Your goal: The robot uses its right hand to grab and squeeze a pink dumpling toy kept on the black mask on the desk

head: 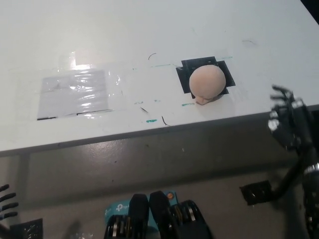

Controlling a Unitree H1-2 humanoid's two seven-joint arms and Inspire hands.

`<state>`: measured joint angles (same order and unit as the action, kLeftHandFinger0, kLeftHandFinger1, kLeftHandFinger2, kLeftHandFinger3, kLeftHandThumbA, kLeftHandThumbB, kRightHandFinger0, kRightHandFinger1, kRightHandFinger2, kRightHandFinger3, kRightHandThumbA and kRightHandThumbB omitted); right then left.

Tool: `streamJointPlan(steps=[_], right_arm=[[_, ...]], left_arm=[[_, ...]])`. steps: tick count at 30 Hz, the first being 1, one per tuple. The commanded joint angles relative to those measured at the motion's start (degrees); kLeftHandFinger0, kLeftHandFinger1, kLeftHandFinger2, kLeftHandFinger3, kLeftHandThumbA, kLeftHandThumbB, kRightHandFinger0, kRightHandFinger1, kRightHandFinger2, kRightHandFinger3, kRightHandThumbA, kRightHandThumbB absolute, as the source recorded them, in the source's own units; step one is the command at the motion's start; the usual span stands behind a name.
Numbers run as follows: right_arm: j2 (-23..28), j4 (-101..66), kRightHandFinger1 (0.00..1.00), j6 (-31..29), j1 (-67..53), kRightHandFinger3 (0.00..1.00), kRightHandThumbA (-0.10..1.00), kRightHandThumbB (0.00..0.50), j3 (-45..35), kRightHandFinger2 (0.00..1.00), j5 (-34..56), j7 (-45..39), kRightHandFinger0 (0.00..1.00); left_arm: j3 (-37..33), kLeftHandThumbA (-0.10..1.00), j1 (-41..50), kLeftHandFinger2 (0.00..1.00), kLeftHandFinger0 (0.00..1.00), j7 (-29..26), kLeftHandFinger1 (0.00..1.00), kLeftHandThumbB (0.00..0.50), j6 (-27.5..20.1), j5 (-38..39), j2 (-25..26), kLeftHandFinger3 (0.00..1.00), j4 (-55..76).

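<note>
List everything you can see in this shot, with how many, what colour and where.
dumpling toy: one, pink, on the mask, right of the desk's middle, nothing touching it
mask: one, black, flat on the desk under the toy
desk: one, white, fills the upper part of the view
clear film: one patch, shiny, taped on the desk's left part
pen marks: several, green and black, scattered near the desk's front edge
right hand: one, black, off the desk's front edge at right, away from the toy, holding nothing, fingers apart
left hand: one; only dark fingertips show at the lower left edge
</note>
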<state>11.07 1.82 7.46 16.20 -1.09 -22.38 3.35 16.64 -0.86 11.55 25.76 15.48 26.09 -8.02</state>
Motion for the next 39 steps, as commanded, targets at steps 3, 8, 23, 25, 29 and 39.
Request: streamJointPlan(steps=[3,8,23,25,29,39], right_arm=[[-2.59,1.65,0.38,-1.31,-0.7,0.84,-0.1,0.138,-5.34,0.57,10.45,-0.31,0.28],[-3.84,5.49,0.32,1.01,0.78,0.85,-0.1,0.11,-8.65,0.5,15.4,-1.5,0.21],[-4.68,8.07,0.27,2.39,2.02,0.86,-0.1,0.086,-9.83,0.48,18.74,-1.25,0.15],[-4.58,8.26,0.27,2.41,2.26,0.86,-0.1,0.087,-9.81,0.48,18.94,-1.05,0.14],[-4.35,8.08,0.27,2.79,2.28,0.85,-0.1,0.085,-9.42,0.48,18.77,-0.95,0.15],[-4.12,7.92,0.25,2.76,2.16,0.85,-0.1,0.082,-9.0,0.48,18.7,-0.69,0.13]], left_arm=[[0.49,1.0,-0.38,0.79,0.71,0.4,0.72,0.135,-1.35,0.08,1.02,0.89,0.29],[0.37,1.0,-0.56,0.8,0.72,0.45,0.73,0.12,-1.51,0.06,1.02,0.87,0.37],[0.47,1.0,-0.23,0.81,0.69,0.19,0.73,0.142,-1.34,0.12,0.83,0.87,0.36],[0.56,1.0,-0.76,0.8,0.69,0.4,0.73,0.145,-1.97,0.32,0.8,0.86,-0.67],[0.57,1.0,-0.54,0.8,0.71,0.21,0.74,0.123,-1.41,0.3,0.75,0.87,-0.19],[0.73,1.0,-0.12,0.79,0.7,-0.02,0.72,0.131,-1.28,0.37,0.45,0.87,0.16]])
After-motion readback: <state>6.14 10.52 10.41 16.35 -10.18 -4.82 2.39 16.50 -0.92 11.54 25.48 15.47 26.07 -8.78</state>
